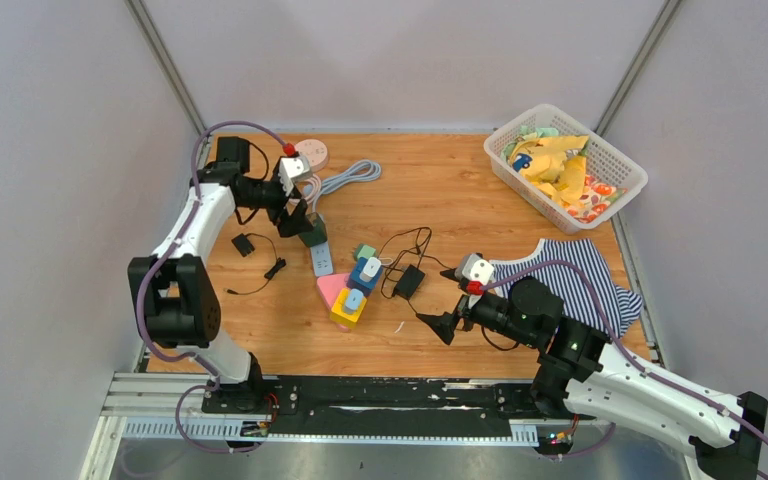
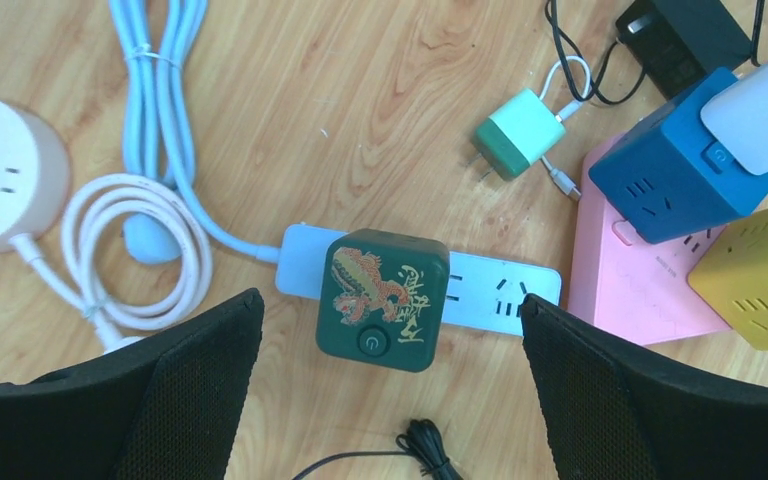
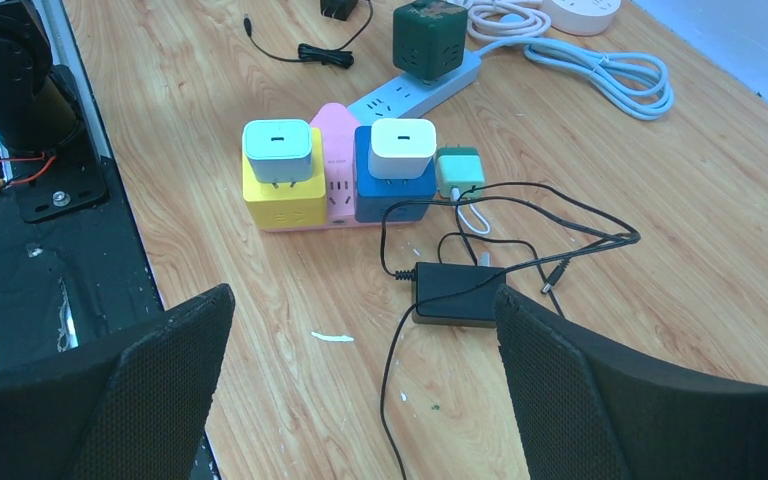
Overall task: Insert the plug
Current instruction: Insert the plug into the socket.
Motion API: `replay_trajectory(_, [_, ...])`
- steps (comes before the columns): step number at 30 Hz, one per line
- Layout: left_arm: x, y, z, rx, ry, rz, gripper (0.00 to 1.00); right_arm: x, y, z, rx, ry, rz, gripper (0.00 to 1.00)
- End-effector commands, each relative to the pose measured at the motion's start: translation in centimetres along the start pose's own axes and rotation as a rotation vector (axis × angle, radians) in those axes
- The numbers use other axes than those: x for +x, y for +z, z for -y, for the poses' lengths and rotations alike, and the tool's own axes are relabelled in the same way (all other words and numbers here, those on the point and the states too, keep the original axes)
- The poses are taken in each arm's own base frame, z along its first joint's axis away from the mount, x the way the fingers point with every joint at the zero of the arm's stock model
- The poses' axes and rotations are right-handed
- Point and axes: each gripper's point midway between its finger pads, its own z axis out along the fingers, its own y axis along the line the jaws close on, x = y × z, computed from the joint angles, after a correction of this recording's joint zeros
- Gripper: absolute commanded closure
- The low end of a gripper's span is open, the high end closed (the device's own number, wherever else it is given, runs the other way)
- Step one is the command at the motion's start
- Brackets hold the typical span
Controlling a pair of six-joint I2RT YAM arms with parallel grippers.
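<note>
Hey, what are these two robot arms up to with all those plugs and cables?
They are plugging things into sockets. The left arm hangs over a green cube adapter that sits on the white power strip, apparently plugged in. Its jaws are open and clear of the cube. The right arm hovers with open jaws above a black adapter lying loose on the table, touching nothing.

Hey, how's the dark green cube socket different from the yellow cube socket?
The dark green cube socket bears a dragon picture; the yellow cube socket is plain. The green one sits on the white power strip, the yellow on the pink strip. The yellow carries a pale charger on top; the green carries none. Both are cubes.
</note>
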Motion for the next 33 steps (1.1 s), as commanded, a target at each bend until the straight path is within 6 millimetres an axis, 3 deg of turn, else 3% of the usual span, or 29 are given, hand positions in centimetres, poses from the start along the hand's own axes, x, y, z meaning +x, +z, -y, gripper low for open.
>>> replay_trajectory(1, [-3.4,-2.5,0.1,-0.087,0.073,0.013,0.00,-1.6,-0.4,-0.5,-0.020,0.018,0.032,0.00])
replay_trajectory(4, [-4.5,-4.5,-0.3,-0.183,0.090,-0.007,0.00,-1.6,-0.3,-0.5,-0.022,0.022,0.033,0.00])
replay_trajectory(5, [-5.7,-4.9,-0.2,-0.225,0.092,-0.001,0.00,-1.5,-0.3,-0.6,-0.023,0.024,0.033,0.00])
replay_trajectory(6, [-6.3,-5.5,-0.7,-0.300,0.008,0.007,0.00,-1.5,-0.2,-0.6,-0.023,0.023,0.030,0.00])
replay_trajectory(10, [-8.5,-10.8,-5.4,-0.765,-0.284,0.120,0.00,-1.3,0.2,-0.6,-0.026,0.026,0.014,0.00])
replay_trajectory(13, [-9.8,-12.3,-4.9,-0.818,-0.290,0.195,0.00,-1.2,0.4,-0.8,-0.034,0.036,0.006,0.00])
replay_trajectory(16, [-10.1,-12.3,-4.9,-0.850,-0.335,0.297,0.00,-1.3,0.5,-0.9,-0.036,0.044,0.007,0.00])
replay_trajectory(20, [-7.4,-11.9,-5.4,-0.876,-0.457,0.251,0.00,-1.3,0.6,-0.8,-0.036,0.045,0.006,0.00])
replay_trajectory(26, [-4.9,-10.7,-5.3,-0.860,-0.630,0.298,0.02,-1.3,0.5,-0.8,-0.033,0.045,0.001,0.00])
replay_trajectory(31, [-1.2,-7.6,-3.9,-0.763,-0.777,0.157,0.31,-1.3,0.6,-0.8,-0.032,0.045,0.000,0.00])
replay_trajectory(33, [0.1,-5.9,-2.8,-0.696,-0.871,0.120,0.38,-1.1,0.6,-0.7,-0.029,0.045,-0.001,0.00])
